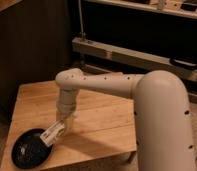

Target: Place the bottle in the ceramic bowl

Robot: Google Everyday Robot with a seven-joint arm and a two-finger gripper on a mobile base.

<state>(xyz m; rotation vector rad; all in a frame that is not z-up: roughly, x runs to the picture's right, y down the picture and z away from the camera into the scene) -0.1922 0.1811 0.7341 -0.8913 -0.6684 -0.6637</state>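
My claw grips the bottle tightly so it cannot slip. It hangs tilted just below the claw, over the rim of the ceramic bowl, lower left on the bench.

place: lab-like room | seen: metal shelving, low wooden table

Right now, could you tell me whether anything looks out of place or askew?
Only the bottle: it hangs tilted in the shut tool, above the rim of the black ceramic bowl, not yet inside. Nothing on the wooden table looks spilled.
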